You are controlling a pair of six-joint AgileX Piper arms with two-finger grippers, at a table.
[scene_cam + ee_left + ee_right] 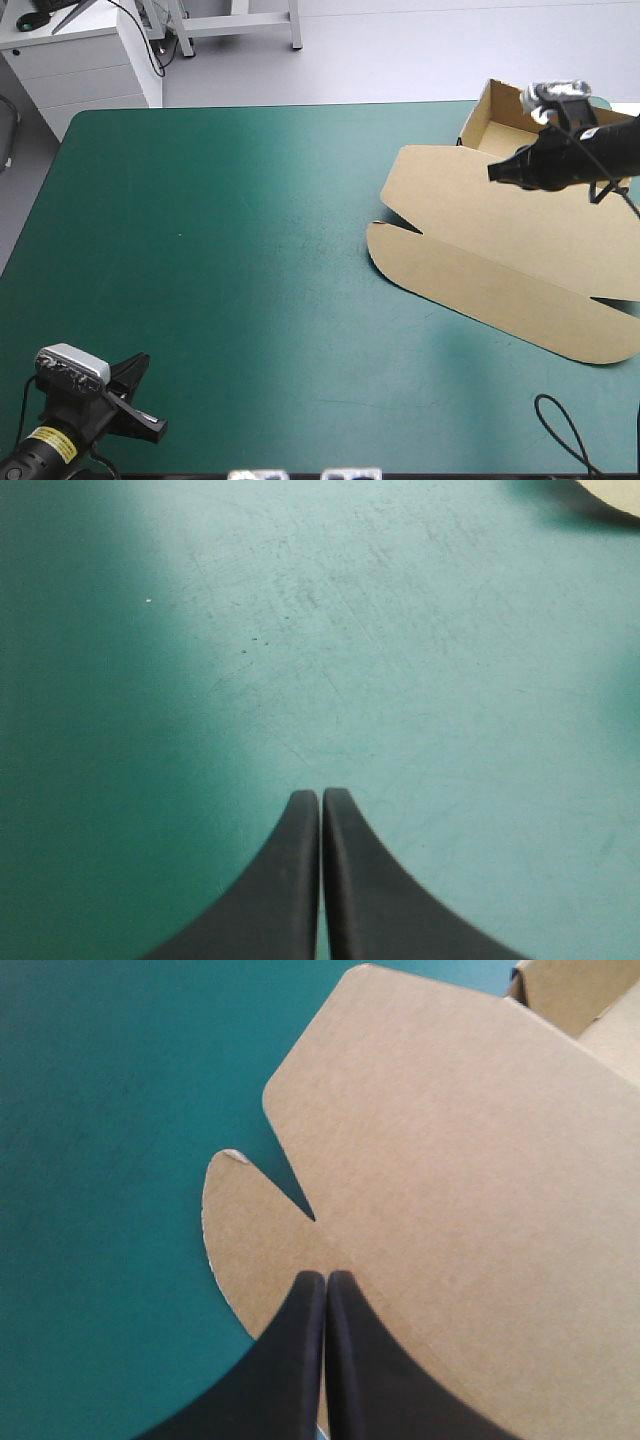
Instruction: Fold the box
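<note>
The brown box [500, 240] lies at the table's right side, its lid flat toward the front and its tray part [500, 118] with raised walls at the far right. My right gripper [497, 173] hovers above the flat lid, fingers shut with nothing in them. From the right wrist, the shut gripper [326, 1278] points over the lid [450, 1180] near the notch beside its rounded flap [235, 1230]. My left gripper [140, 405] rests low at the table's front left corner, shut and empty. Its own camera shows the gripper [321, 798] over bare teal-green cover, a corner of the box [610, 495] far ahead.
The table's teal-green cover [220, 250] stretches bare across the left and middle. The box reaches past the table's right edge in the high view.
</note>
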